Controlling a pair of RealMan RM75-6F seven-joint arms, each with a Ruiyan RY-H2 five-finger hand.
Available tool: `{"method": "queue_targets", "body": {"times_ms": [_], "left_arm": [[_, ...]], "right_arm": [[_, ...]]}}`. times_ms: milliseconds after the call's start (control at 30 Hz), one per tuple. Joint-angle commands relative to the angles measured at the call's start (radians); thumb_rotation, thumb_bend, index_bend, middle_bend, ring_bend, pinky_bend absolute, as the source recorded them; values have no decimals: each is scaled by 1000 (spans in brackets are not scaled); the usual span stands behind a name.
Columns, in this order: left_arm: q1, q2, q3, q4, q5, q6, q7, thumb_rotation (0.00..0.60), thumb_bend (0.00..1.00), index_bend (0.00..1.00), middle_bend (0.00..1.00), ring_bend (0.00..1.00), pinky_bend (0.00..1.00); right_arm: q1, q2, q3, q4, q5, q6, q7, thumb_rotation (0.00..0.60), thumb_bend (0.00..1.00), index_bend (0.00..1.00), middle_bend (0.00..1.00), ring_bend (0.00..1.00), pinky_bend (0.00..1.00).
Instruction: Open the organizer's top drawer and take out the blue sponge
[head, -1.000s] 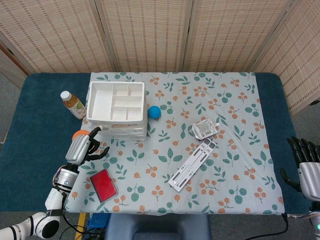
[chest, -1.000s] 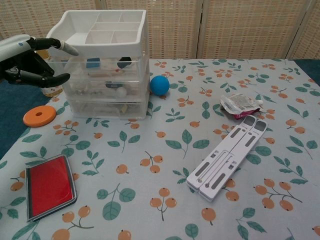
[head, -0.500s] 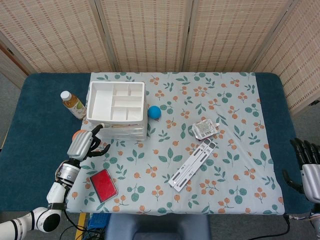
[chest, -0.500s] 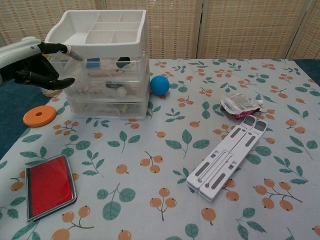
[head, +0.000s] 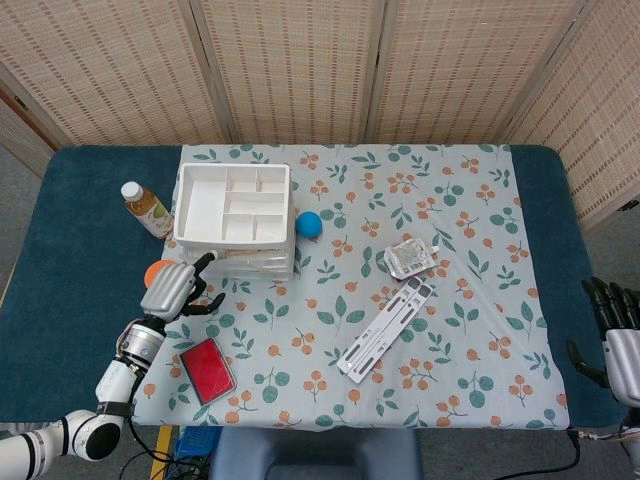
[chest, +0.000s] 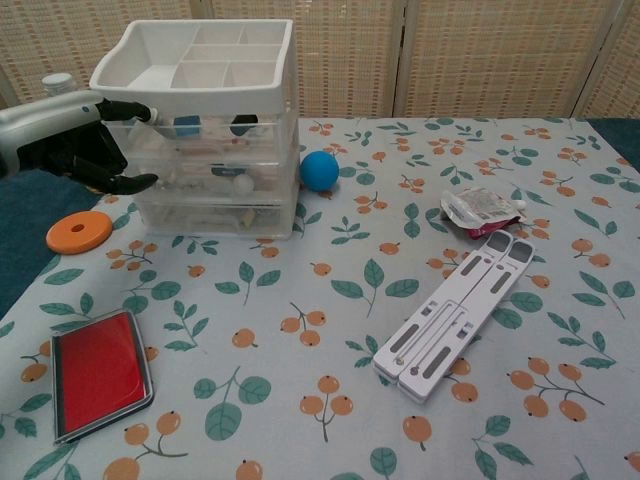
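With my left hand (chest: 75, 140) spread empty at the clear plastic drawer organizer's (chest: 205, 160) top drawer front, I must next hook and pull it.

I see a folding screen (head: 300, 65) of woven reed panels in pale wooden frames closing off the whole back of the scene, and its angled end panels run down both sides in the head view. In front of it stands a table (head: 70, 290) topped in dark blue, with a white cloth (head: 470, 300) printed with green leaves and orange berries spread over most of it. Grey floor (head: 20, 200) shows at the left. The light is even and soft.
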Motion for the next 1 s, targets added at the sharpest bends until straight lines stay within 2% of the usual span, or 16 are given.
{"method": "queue_targets", "body": {"times_ms": [33,400,1000], "left_arm": [[-6,2,4,0,6,-3,-1,600,324,244,964,1000,1000],[-7,18,24,-7,42,20,-18,600,324,339,964,1000,1000],[-2,79,68,-100,54,25,36,600,324,399,963,1000,1000]], "right_arm": [[0,-1,0,1,1,-1,0,600,391,0,37,0,23],[3,-2,2,3,4,-7,2,600,392,0,37,0,24],[0,-3,1,13,2,-6,15,600,395,0,37,0,23]]}}
